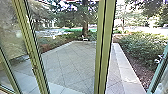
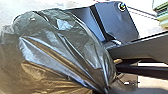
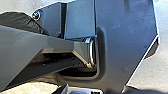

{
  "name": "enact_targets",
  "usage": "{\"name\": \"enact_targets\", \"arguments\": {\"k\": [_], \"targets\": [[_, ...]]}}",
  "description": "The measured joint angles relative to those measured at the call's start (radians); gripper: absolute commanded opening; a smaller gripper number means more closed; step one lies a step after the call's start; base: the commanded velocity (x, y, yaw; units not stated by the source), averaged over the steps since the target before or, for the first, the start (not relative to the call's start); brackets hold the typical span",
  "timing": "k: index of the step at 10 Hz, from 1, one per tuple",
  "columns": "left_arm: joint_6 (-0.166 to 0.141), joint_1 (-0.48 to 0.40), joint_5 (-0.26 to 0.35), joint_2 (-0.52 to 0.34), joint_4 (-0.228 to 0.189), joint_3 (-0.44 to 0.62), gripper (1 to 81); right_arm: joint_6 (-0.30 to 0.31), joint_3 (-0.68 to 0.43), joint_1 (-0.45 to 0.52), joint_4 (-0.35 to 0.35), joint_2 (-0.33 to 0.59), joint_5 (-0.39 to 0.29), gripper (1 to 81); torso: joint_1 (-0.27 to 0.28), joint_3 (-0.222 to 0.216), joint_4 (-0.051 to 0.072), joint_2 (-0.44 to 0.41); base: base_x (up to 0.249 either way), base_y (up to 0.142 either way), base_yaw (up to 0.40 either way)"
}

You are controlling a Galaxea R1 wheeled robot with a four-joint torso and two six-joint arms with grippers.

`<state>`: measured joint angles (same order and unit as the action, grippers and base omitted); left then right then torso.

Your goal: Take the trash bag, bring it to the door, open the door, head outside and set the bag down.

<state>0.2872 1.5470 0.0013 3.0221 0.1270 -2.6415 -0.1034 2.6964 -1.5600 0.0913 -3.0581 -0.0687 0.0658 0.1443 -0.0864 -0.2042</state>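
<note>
Green-framed glass door panels (image 1: 105,47) stand in front of me in the head view, with a slanting green frame (image 1: 31,47) at the left; I cannot tell whether the door is open. The black, shiny trash bag (image 2: 62,47) is large in the left wrist view, beside my dark base. Its folds draw together into a gathered neck, where my left gripper (image 2: 107,90) is shut on it. Part of the dark bag (image 3: 21,21) also shows beyond the base in the right wrist view. How my right gripper stands, I cannot tell.
Paving (image 1: 72,62) lies outside beyond the frames, edged by a pale curb (image 1: 125,67). Bushes (image 1: 145,47) grow at the right, and a tree trunk (image 1: 85,25) rises at the far end. Another green frame (image 1: 160,70) leans in at the right edge.
</note>
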Motion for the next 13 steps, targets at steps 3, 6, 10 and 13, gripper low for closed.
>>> {"name": "enact_targets", "arguments": {"k": [3, 6, 10, 13], "targets": [[0.000, 0.001, 0.001, 0.000, 0.000, 0.000, 1.0, 0.000, 0.000, 0.001, -0.001, -0.001, 0.000, 81.1, 0.000, 0.000, 0.000, 0.000, 0.000, 0.000, -0.186], [0.000, -0.003, 0.001, -0.002, 0.000, -0.001, 1.0, 0.000, 0.002, -0.002, -0.005, -0.004, 0.002, 81.1, 0.000, 0.000, 0.000, 0.000, 0.000, 0.000, -0.215], [0.000, -0.003, 0.003, 0.000, 0.000, -0.001, 1.0, 0.000, 0.002, -0.003, -0.006, -0.005, 0.001, 81.1, 0.000, 0.000, 0.000, 0.000, 0.000, 0.000, -0.217], [0.000, -0.003, 0.004, 0.000, 0.000, -0.001, 1.0, 0.001, 0.002, -0.003, -0.008, -0.007, 0.005, 81.1, 0.000, 0.000, 0.000, 0.000, 0.000, 0.000, -0.208]]}}
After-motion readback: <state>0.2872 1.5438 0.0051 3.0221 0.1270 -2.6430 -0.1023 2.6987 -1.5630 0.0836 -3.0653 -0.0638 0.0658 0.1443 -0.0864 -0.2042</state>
